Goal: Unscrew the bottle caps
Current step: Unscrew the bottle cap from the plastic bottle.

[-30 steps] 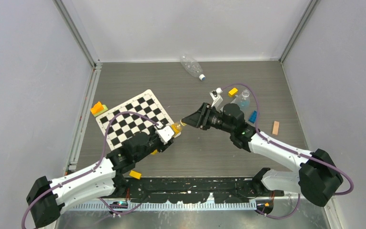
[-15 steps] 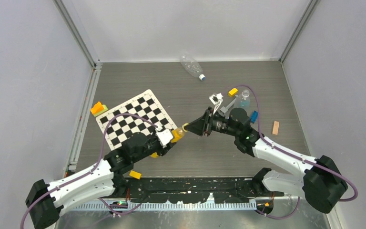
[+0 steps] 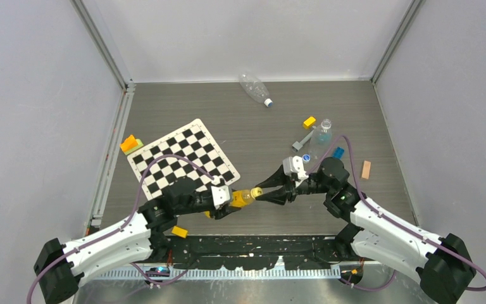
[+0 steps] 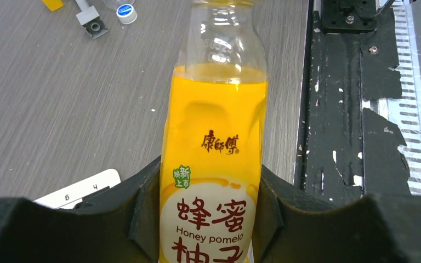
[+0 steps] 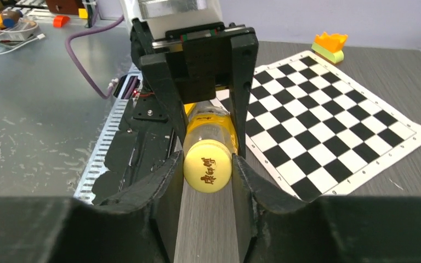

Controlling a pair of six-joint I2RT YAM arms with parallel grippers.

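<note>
The yellow cap (image 5: 207,165) is now pinched between the two fingers of the right gripper (image 3: 261,192). A second ago those fingers stood wider and only faced the cap. The honey pomelo bottle (image 4: 215,164) lies level in the air, clamped around its labelled body by the left gripper (image 3: 233,198), neck pointing toward the right arm. Both arms have also carried it nearer: it was off the checkerboard mat's (image 3: 183,158) near corner and now hangs close to the table's near edge, about midway along it, just short of the black rail (image 3: 259,244).

With body and cap each held, we judge the twist can begin. The cap looks fully seated still.

Room is tight on the near side, where the rail runs close to the bottle and the arm bases sit off to either side. The mat's corner lies just beyond the left wrist. The middle of the table past the bottle is open.

Toward the right edge, behind the right wrist, we see:
- a loose blue-and-white cap (image 3: 305,158)
- a grey piece (image 3: 300,142)
- a clear bottle (image 3: 321,134)
- a blue block (image 3: 337,152)

A swing back that way risks brushing them. A second crinkled clear bottle (image 3: 254,87) lies at the far edge, well apart.
</note>
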